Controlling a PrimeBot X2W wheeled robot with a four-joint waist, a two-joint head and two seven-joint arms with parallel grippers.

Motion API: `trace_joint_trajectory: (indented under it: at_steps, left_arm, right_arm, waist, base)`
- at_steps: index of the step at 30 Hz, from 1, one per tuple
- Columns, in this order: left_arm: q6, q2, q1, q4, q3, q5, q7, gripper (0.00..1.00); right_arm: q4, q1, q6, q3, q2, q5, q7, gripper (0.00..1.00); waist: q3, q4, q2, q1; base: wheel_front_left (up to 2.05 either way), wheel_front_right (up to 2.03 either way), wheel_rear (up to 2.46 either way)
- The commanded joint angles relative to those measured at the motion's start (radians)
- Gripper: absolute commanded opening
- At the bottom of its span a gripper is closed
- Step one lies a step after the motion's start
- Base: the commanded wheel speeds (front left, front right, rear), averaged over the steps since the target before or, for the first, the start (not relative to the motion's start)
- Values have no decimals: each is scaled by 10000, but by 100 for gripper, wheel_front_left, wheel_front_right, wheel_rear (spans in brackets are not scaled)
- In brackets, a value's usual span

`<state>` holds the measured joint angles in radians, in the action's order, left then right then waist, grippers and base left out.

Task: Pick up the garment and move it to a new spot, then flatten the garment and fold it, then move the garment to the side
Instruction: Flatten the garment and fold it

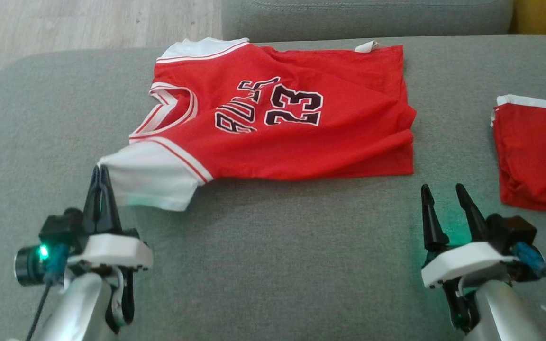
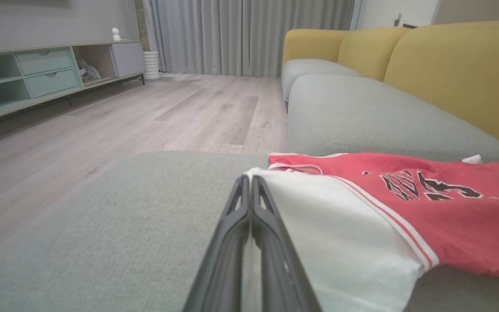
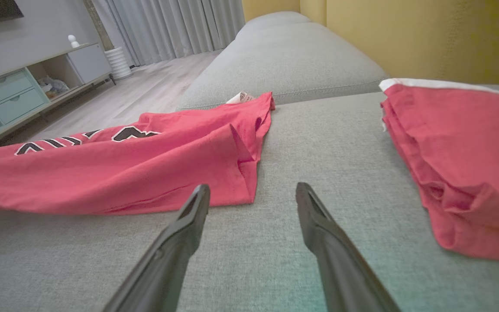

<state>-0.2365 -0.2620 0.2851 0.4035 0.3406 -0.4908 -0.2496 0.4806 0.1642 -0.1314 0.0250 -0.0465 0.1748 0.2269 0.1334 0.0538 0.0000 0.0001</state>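
We are noting a grey sofa seat as the work surface. Pale wood floor is showing past its far left corner. In the left wrist view a low cabinet with drawers is standing along the wall, grey curtains are hanging behind it, and yellow backrests are rising on the right. The left gripper is sitting at the near left of the seat, fingers pressed together and pinching the outer corner of a white sleeve, which is lifting slightly toward the tips. The sleeve belongs to the red jersey, which is lying across the middle of the seat. Its long axis is running left to right, collar pointing left, hem pointing right, the number 23 facing up. Just right of the hem's near corner, the right gripper is hovering over bare cushion, fingers spread apart and gripping nothing. At the far right edge a second red garment is lying folded, apart from the jersey.
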Motion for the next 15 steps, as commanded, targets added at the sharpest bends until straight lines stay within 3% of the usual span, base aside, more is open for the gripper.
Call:
trace_joint_trajectory:
  at_steps: [1, 7, 15]
  left_arm:
    - [28, -260, 64, -262, -430, 85, -119, 0]
    - [289, -196, 2, 92, -235, 171, -120, 3]
    - [505, -11, 346, 447, 21, 232, -121, 0]
  right_arm:
    - [-220, 420, 7, 299, -37, 51, -49, 100]
    - [339, 1102, 7, 550, -37, 313, -316, 100]
    - [2021, 2802, 7, 678, -37, 281, -991, 100]
  waist:
    - [21, 30, 0, -1]
    - [151, 86, 0, -1]
    - [423, 259, 0, -1]
  base:
    - [0, 0, 0]
    - [0, 0, 0]
    - [0, 0, 0]
